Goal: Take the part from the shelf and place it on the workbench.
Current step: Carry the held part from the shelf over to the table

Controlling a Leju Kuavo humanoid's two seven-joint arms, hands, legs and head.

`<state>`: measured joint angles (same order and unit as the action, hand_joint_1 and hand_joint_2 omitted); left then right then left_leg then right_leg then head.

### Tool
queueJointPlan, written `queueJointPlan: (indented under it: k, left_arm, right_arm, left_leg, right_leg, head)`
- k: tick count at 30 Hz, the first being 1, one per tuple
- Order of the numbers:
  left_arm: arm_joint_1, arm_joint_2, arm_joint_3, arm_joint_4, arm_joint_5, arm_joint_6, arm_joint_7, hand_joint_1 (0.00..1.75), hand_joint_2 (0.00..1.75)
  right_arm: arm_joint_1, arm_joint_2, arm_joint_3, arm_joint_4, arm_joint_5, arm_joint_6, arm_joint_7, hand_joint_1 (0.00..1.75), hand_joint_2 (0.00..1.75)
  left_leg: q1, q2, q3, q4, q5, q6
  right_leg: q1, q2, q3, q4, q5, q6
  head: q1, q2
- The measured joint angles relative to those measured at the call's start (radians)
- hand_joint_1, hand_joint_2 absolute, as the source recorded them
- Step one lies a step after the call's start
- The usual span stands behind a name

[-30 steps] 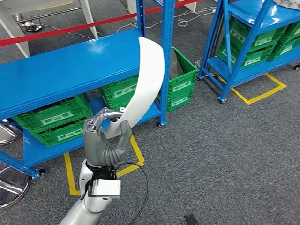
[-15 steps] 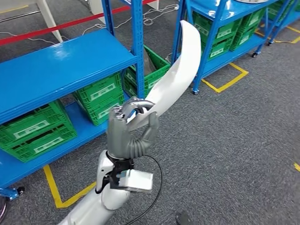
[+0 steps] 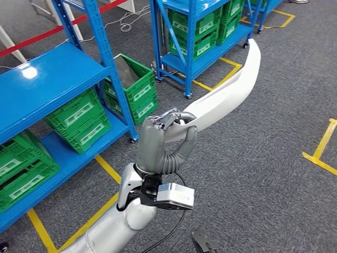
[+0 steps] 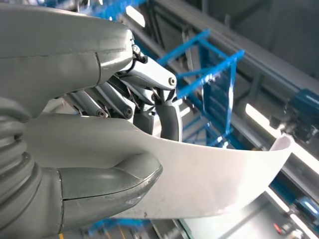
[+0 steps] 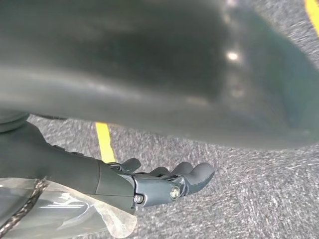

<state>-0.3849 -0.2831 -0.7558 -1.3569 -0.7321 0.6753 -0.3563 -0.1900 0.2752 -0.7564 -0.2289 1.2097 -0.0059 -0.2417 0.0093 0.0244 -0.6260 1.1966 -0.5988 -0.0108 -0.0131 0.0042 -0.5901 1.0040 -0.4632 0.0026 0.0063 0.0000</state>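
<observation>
The part point(image 3: 222, 100) is held at one end by the left hand point(image 3: 161, 145); the right hand point(image 5: 165, 181) hangs with fingers extended, holding nothing. The long free end could be swung into a shelf post point(image 3: 190, 47), and the part could be twisted loose.

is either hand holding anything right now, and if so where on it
The left hand grips the long white curved part at its near end; the rest juts out free. The right hand holds nothing.

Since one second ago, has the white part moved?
Yes. The white part, held by the left hand, has swung away from the blue shelf, now over open floor.
</observation>
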Motion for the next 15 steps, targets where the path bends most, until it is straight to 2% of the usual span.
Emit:
queueJointPlan:
  k: [1,2,3,4,5,7,8,9,10,11,12,13,15]
  left_arm:
    - [-0.001,-0.001,0.000,0.003,0.000,0.000,0.000,1.75,1.75]
    - [-0.001,-0.002,0.000,0.007,0.000,0.000,0.000,1.75,1.75]
    - [-0.002,-0.004,0.000,0.010,0.001,0.000,0.000,1.75,1.75]
    - [-0.004,-0.006,0.000,0.013,0.001,0.000,0.000,1.75,1.75]
    - [-0.006,-0.010,0.000,0.014,0.001,0.000,0.000,1.75,1.75]
    - [-0.010,-0.015,0.001,0.017,0.001,0.000,0.000,1.75,1.75]
    - [-0.011,-0.017,0.001,0.018,0.001,0.000,0.000,1.75,1.75]
    - [-0.011,-0.020,0.001,0.019,0.002,0.000,0.001,1.75,1.75]
    - [-0.013,-0.022,0.001,0.020,0.002,0.000,0.001,1.75,1.75]
    - [-0.015,-0.026,0.000,0.021,0.001,0.000,0.001,1.75,1.75]
    - [-0.017,-0.028,0.000,0.021,0.001,0.000,0.001,1.75,1.75]
    - [-0.019,-0.030,-0.001,0.022,0.000,0.000,0.001,1.75,1.75]
    - [-0.021,-0.030,0.000,0.025,0.000,0.000,0.001,1.75,1.75]
  right_arm:
    - [0.000,0.001,0.002,0.000,0.000,0.000,0.000,0.00,0.00]
    - [0.000,0.002,0.003,0.000,0.000,0.000,0.000,0.00,0.00]
    - [0.001,0.002,0.005,0.000,0.000,0.000,0.000,0.00,0.00]
    - [0.002,0.002,0.005,0.000,0.000,0.000,0.000,0.00,0.00]
    - [0.002,0.003,0.006,0.000,0.000,0.000,0.000,0.00,0.00]
    - [0.001,0.008,0.006,0.000,0.000,0.000,0.000,0.00,0.00]
    - [0.000,0.010,0.006,-0.001,0.000,0.000,0.000,0.00,0.00]
    - [0.000,0.012,0.007,-0.001,0.000,0.000,0.000,0.00,0.00]
    - [0.000,0.012,0.007,-0.002,0.000,0.000,0.000,0.00,0.00]
    - [0.002,0.013,0.007,-0.002,0.000,0.000,0.000,0.00,0.00]
    - [0.003,0.013,0.007,-0.003,0.001,0.000,0.000,0.00,0.00]
    - [0.003,0.013,0.007,-0.003,0.001,0.000,0.000,0.00,0.00]
    - [-0.001,0.012,0.007,-0.005,0.000,-0.001,0.000,0.00,0.00]
  left_leg:
    - [0.000,-0.011,-0.030,0.063,-0.022,0.001]
    - [-0.001,-0.016,-0.049,0.101,-0.027,0.004]
    - [-0.002,-0.018,-0.051,0.097,-0.009,0.010]
    - [-0.004,-0.024,-0.036,0.057,0.024,0.018]
    - [-0.007,-0.042,-0.009,-0.012,0.067,0.029]
    - [-0.008,-0.097,0.038,-0.128,0.120,0.052]
    - [-0.010,-0.117,0.049,-0.160,0.128,0.060]
    - [-0.011,-0.121,0.052,-0.169,0.126,0.063]
    - [-0.013,-0.111,0.054,-0.179,0.128,0.062]
    - [-0.011,-0.097,0.058,-0.190,0.131,0.059]
    - [-0.008,-0.083,0.061,-0.201,0.136,0.057]
    - [-0.004,-0.067,0.065,-0.212,0.141,0.055]
    - [-0.001,-0.034,0.067,-0.220,0.144,0.055]
  right_leg:
    - [0.002,0.014,-0.001,0.000,0.001,-0.002]
    - [0.004,0.030,-0.001,0.000,0.001,-0.004]
    - [0.007,0.045,-0.001,0.001,0.002,-0.005]
    - [0.010,0.061,-0.001,0.001,0.003,-0.005]
    - [0.011,0.076,-0.002,0.001,0.004,-0.006]
    - [0.010,0.101,-0.006,0.002,0.007,-0.002]
    - [0.006,0.111,-0.011,0.002,0.010,0.002]
    - [0.003,0.122,-0.016,0.001,0.014,0.008]
    - [0.001,0.134,-0.021,-0.001,0.018,0.015]
    - [0.001,0.134,-0.027,-0.002,0.018,0.021]
    - [0.003,0.117,-0.036,0.006,0.011,0.026]
    - [0.006,0.090,-0.052,0.033,-0.007,0.030]
    - [0.006,0.027,-0.108,0.145,-0.065,0.040]
  head:
    - [0.000,0.000]
    - [0.000,0.000]
    - [0.000,0.000]
    - [0.000,0.000]
    - [0.000,0.000]
    - [0.003,0.000]
    - [0.001,0.000]
    - [-0.001,0.000]
    - [-0.005,0.000]
    - [-0.007,0.000]
    - [-0.004,0.000]
    - [0.001,0.000]
    - [0.008,0.000]
